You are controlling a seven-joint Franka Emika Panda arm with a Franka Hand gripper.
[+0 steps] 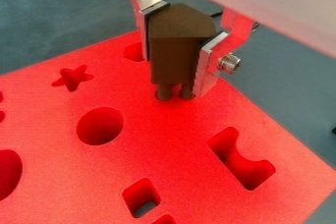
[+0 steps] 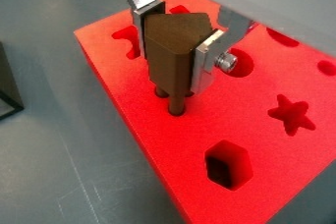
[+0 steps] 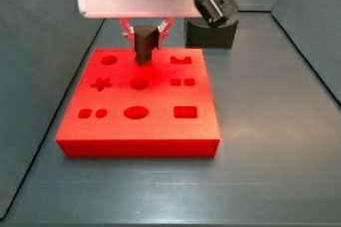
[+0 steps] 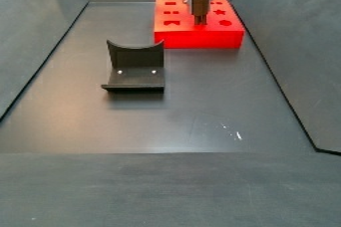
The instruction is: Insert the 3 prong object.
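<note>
One peg (image 1: 172, 49) clamped upright in the pincer (image 1: 180, 66), prongs down for straight entry. Directly beneath, a hole in the red block (image 1: 144, 164), tip already inside.

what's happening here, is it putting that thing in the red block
Yes. The Panda's gripper hangs over the red block and is shut on the 3 prong object, a dark brown peg. In both wrist views the peg's lower end is at a small hole in the block's top face, so insertion looks underway; how deep it sits cannot be told. A dark grey curved block lies apart on the floor.
</note>
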